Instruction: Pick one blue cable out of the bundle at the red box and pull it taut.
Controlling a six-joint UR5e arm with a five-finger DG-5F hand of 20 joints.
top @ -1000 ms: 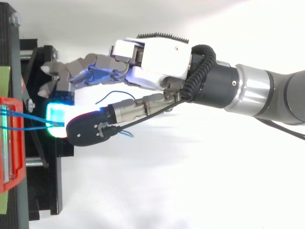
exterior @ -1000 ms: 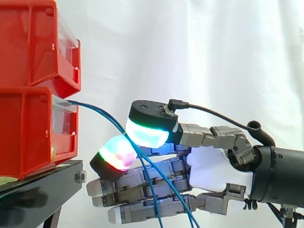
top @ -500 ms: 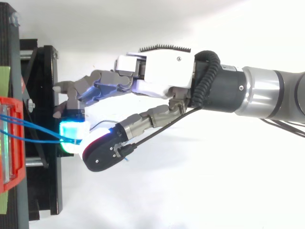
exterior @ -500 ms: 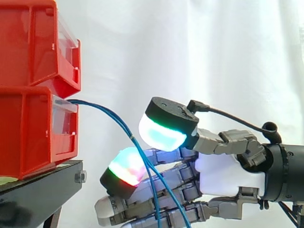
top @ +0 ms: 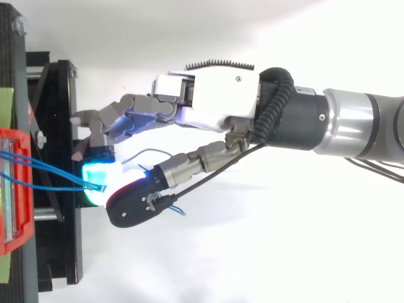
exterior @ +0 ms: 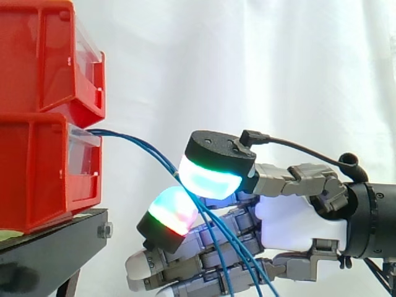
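Note:
Blue cables leave the lower red box and sag to the right. They run between the hand's cyan-green glowing thumb pad and a red-green glowing finger pad, then drop past the other fingers. My hand reaches in from the right, thumb on top, with the two pads nearly touching around the cables. From above, the cables stretch from the red box to the pinching pads of the hand. A loose blue loop lies under the fingers.
A second red bin is stacked on the lower one. Both sit on a black stand whose edge lies just left of the fingertips. A white curtain hangs behind, with free room to the right.
The thumb pad has come down and slightly left onto the cables, closing the gap to the finger pad. The hand has drifted a little to the right, away from the box.

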